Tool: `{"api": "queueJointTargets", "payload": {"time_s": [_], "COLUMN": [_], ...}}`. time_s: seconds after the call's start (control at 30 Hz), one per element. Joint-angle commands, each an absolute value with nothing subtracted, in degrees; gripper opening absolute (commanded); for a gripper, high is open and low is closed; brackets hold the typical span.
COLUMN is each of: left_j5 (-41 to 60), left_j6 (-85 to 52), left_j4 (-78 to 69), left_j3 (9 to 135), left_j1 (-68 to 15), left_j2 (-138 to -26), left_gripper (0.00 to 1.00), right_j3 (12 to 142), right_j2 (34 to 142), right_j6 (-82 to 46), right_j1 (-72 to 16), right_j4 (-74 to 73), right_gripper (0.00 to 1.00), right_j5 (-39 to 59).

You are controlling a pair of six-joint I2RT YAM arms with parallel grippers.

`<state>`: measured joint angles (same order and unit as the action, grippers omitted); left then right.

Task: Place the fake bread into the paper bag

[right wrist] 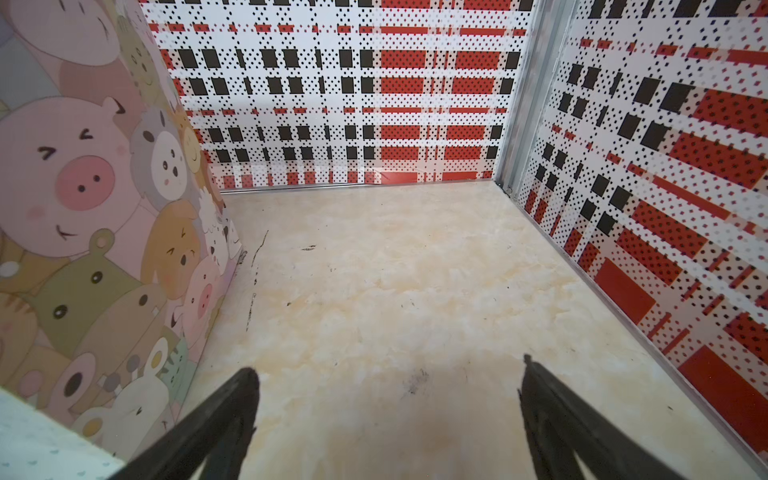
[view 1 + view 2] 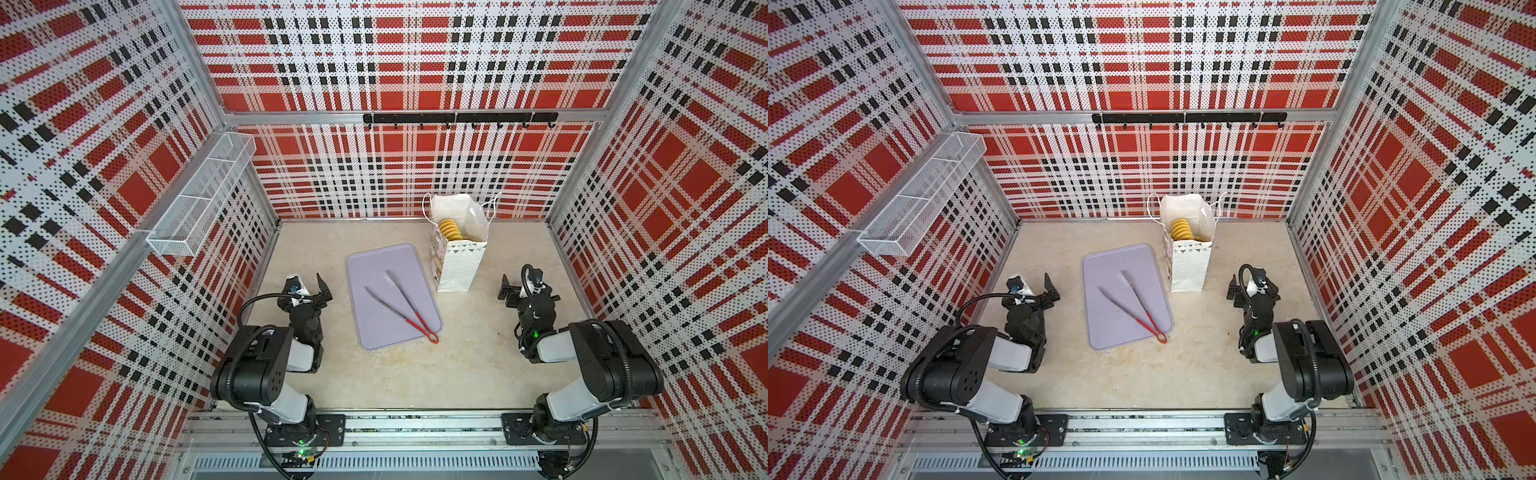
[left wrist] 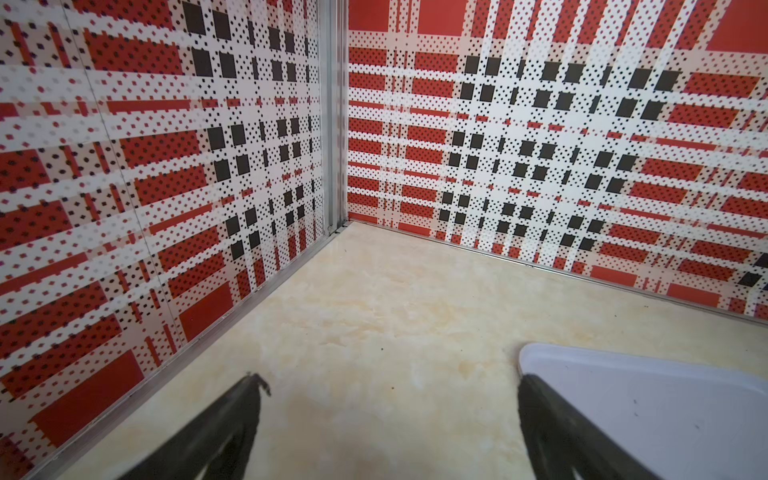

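Black left gripper (image 3: 390, 384) sat left of the flat lavender-grey plastic tray (image 2: 374, 328), jaws released, empty. On the tray lay red-handled metal tongs (image 2: 406, 300). Ribbed golden-yellow fake bread (image 2: 451, 229) sat inside the upright white paper bag (image 2: 459, 266) just right of the tray. Black right gripper (image 1: 388, 370) was beside the bag, jaws spread wide, grasping nothing.

a robot lab cell: plaid panel walls (image 2: 395, 62), aluminium framing (image 2: 291, 117), left arm (image 2: 257, 374) and right arm (image 2: 602, 365) bolted to a rail (image 2: 419, 432).

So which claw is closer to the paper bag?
Right. The right claw sits open beside the paper bag, apart from it; the left claw, also open, is on the far side of the tray from the bag.
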<state>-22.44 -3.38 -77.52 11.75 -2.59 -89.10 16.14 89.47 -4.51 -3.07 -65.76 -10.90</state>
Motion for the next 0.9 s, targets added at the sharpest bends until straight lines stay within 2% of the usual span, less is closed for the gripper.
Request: {"api": "queueJointTargets", "payload": {"time_s": [0.0,0.87], "left_j5": [-22.05,-22.15], "left_j6": [-3.0,-3.22], "left_j4": [-77.88,-78.53], "left_j3": [12.57,12.04], "left_j1": [-2.11,-2.2], "left_j2": [-89.56,-89.29], "left_gripper": [0.98,0.98], "right_j3": [16.92,16.52], "right_j2": [90.22,90.07], "right_j6": [-3.81,-3.85], "right_j1": [-2.46,-2.48], "right_j4": [-65.85,-66.53], "right_gripper": [1.0,1.0], "right_j5": [-10.66,-10.68]}}
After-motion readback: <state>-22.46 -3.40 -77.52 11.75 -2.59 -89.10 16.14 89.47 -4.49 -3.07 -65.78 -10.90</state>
